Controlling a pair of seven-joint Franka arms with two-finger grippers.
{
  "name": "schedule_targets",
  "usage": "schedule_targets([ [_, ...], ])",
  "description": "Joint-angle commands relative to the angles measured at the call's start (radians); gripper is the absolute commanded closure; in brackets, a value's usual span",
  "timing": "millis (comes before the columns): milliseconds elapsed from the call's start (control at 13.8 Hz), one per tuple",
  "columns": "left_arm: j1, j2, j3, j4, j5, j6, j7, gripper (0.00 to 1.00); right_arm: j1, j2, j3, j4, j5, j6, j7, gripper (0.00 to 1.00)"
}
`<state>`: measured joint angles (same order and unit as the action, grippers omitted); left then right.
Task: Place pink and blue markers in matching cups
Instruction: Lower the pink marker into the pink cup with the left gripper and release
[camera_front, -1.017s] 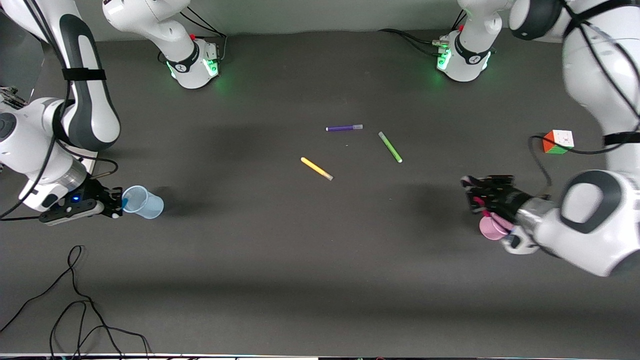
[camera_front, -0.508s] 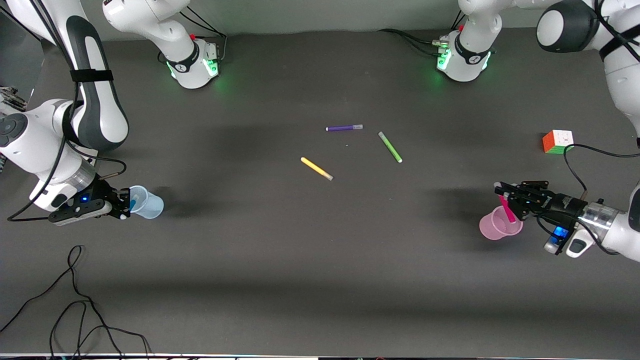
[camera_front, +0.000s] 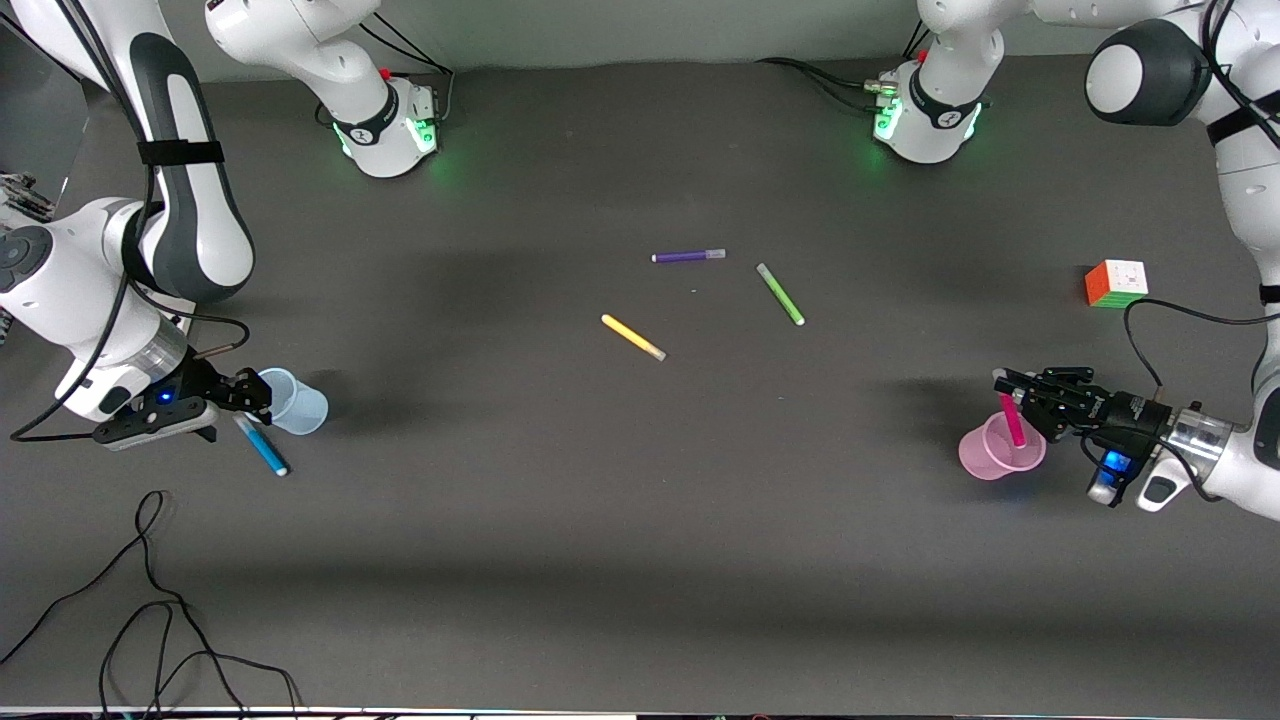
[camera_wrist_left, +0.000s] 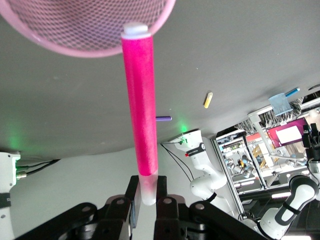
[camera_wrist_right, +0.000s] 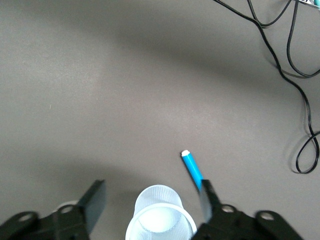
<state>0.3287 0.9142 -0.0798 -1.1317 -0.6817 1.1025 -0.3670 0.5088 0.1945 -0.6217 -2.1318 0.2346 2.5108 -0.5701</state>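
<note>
The pink cup (camera_front: 980, 455) stands toward the left arm's end of the table. My left gripper (camera_front: 1010, 385) is over it, shut on the pale cap of the pink marker (camera_front: 1013, 420). The marker points down with its tip at the cup's rim. In the left wrist view the fingers (camera_wrist_left: 161, 187) clamp the marker (camera_wrist_left: 141, 100) above the cup (camera_wrist_left: 75, 30). The pale blue cup (camera_front: 300, 405) stands toward the right arm's end. My right gripper (camera_front: 260, 397) is open above its rim. The blue marker (camera_front: 262, 447) lies on the table beside the cup, nearer the camera, and also shows in the right wrist view (camera_wrist_right: 192, 167) next to the cup (camera_wrist_right: 160, 217).
A purple pen (camera_front: 688, 256), a green pen (camera_front: 780, 293) and a yellow pen (camera_front: 633, 337) lie mid-table. A colour cube (camera_front: 1116, 283) sits toward the left arm's end. Loose black cables (camera_front: 150, 600) lie near the front edge, at the right arm's end.
The blue marker has left my right gripper and now lies on the table beside the blue cup. My right gripper has opened. My left gripper has lowered the pink marker slightly at the pink cup.
</note>
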Motion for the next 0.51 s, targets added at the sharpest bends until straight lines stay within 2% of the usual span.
schedule_targets([
  [0, 0.012, 0.017, 0.011, -0.016, -0.019, 0.002, 0.062, 1.00, 0.000, -0.012, -0.003, -0.010, 0.022, 0.006, -0.037, 0.00],
  [218, 0.013, 0.037, 0.017, -0.017, -0.018, 0.003, 0.114, 1.00, -0.006, 0.014, -0.003, 0.015, -0.001, 0.006, -0.069, 0.00],
  [436, 0.018, 0.051, 0.018, -0.017, -0.015, 0.051, 0.143, 1.00, -0.036, 0.193, -0.003, 0.148, -0.003, 0.005, -0.274, 0.00],
])
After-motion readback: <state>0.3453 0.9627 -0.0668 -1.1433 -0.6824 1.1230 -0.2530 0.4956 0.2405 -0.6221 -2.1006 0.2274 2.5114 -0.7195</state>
